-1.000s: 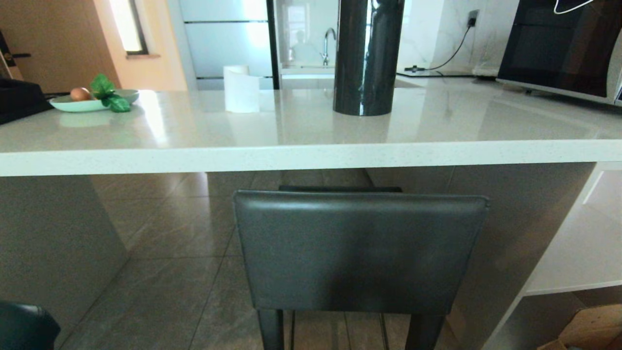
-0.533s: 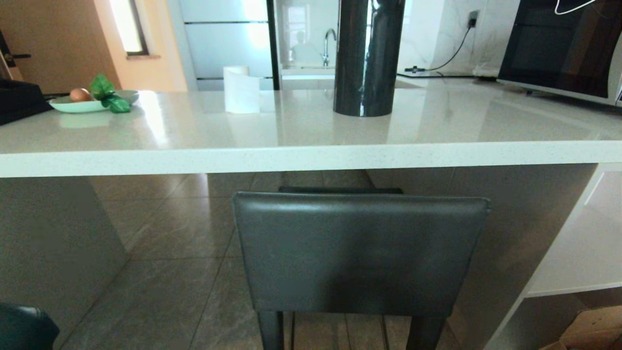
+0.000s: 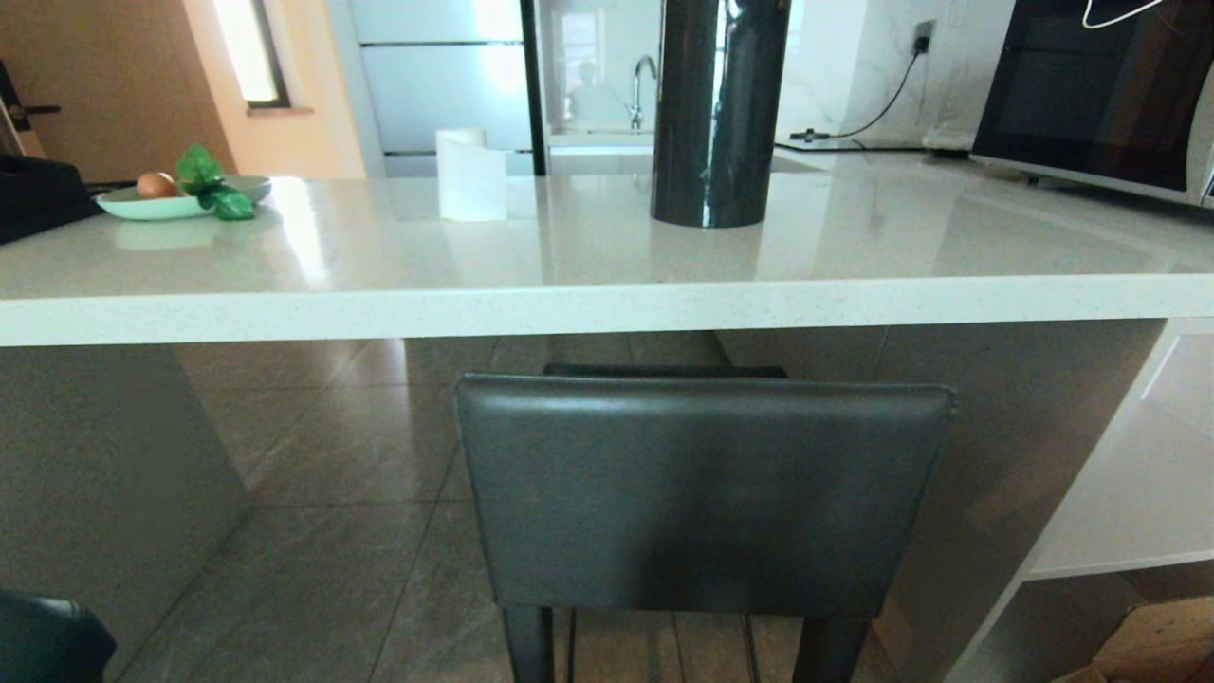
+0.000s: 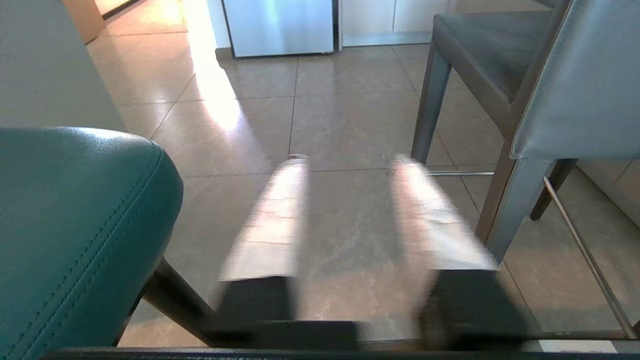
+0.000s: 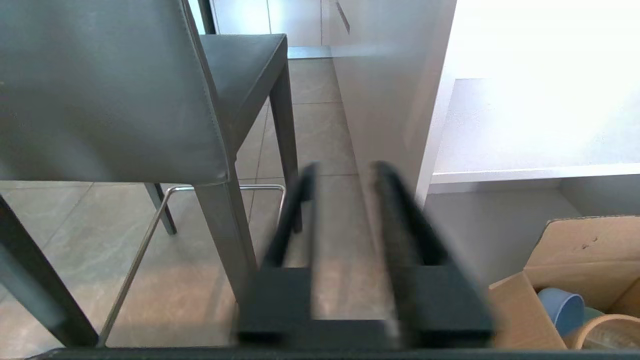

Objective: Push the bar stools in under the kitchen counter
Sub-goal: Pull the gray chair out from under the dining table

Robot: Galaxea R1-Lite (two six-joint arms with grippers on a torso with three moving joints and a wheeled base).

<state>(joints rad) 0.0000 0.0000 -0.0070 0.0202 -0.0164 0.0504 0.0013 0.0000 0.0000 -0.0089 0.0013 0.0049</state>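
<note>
Head view: the dark grey stool [image 3: 704,493], with a smooth leather-like rectangular back and straight dark legs, stands just in front of the desk [image 3: 607,308], its backrest below the slab's front edge and its seat reaching under it. The desk is a thick, glossy, white speckled stone slab. On it stand a glossy black cylinder [image 3: 719,112], a white paper roll [image 3: 470,175] and a pale green plate [image 3: 171,201] with an egg and leaves. A rounded teal stool [image 3: 47,637] shows only at the lower left corner.

Left wrist view: the left claw [image 4: 347,162] hangs over the tiled floor between the stitched teal leather backrest and the grey stool's leg, its pale fingers [image 4: 280,220] blurred, standing apart and holding nothing.

Right wrist view: the right claw [image 5: 345,167], black fingers parted with nothing between them, hangs beside the grey stool's chrome footrest [image 5: 210,189], near a cardboard box [image 5: 570,280].
</note>
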